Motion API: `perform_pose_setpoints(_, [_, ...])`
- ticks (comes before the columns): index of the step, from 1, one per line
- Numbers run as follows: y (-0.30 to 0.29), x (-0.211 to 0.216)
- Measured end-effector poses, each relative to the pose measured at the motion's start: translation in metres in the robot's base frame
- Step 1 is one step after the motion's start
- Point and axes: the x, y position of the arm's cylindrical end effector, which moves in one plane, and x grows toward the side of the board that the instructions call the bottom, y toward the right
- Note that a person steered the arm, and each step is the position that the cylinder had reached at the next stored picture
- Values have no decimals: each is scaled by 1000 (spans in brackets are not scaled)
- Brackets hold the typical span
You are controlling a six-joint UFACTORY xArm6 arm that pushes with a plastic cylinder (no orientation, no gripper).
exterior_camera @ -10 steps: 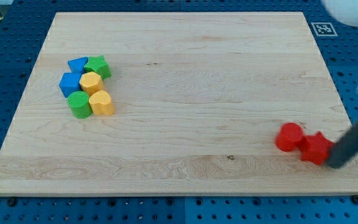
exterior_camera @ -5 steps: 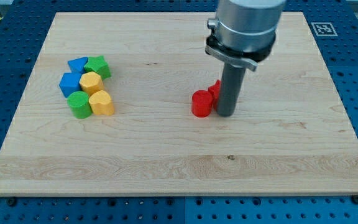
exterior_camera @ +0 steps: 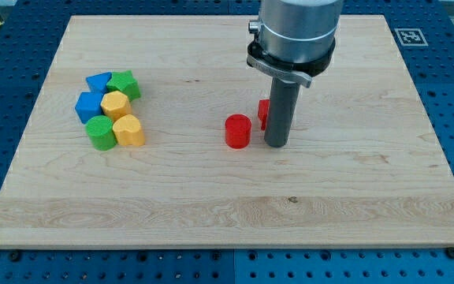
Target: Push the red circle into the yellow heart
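- Camera view: the only printed mark is a black-and-white square marker [exterior_camera: 411,36] on the blue pegboard, just past the worktop's top right corner, up and to the right of the red circle; its pattern carries no letters I can read.
- The arm has no fingers, so nothing is clasped or let go: it ends in a dark rod [exterior_camera: 280,110] hanging from a grey cylinder at the view's top.
- My tip [exterior_camera: 275,145] rests on the wooden worktop [exterior_camera: 235,205], just to the right of the red circle [exterior_camera: 238,131], with a narrow strip of bare wood between them; they are apart.
- A second red block [exterior_camera: 263,113] sits up and to the right of the red circle, its right part hidden behind the rod, so its shape cannot be made out. Whether it touches the rod I cannot tell.
- The yellow heart [exterior_camera: 129,130] lies well to the left of the red circle, at about the same height in the view, with open wood between them.
- The heart is the lower right member of a tight cluster, all well left of the red circle: a green round block [exterior_camera: 100,133] touching its left side, a yellow block [exterior_camera: 115,103] just above it, a blue block [exterior_camera: 90,105] further left, another blue block [exterior_camera: 98,81] and a green block [exterior_camera: 124,84] along the cluster's top.
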Motion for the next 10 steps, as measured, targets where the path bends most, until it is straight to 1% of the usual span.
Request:
perform_pose_setpoints(1, [-23,-1])
perform_pose_setpoints(2, [-79,-20])
perform_pose_setpoints(3, [-99,-22])
perform_pose_setpoints(4, [-89,-22])
perform_pose_setpoints(5, [-65,-32])
perform_pose_setpoints(6, [-61,-45])
perform_pose_setpoints(7, [-83,-46])
perform_pose_setpoints(8, [-124,-41])
perform_pose_setpoints(9, [-149,-41])
perform_pose_setpoints(10, [-139,-49])
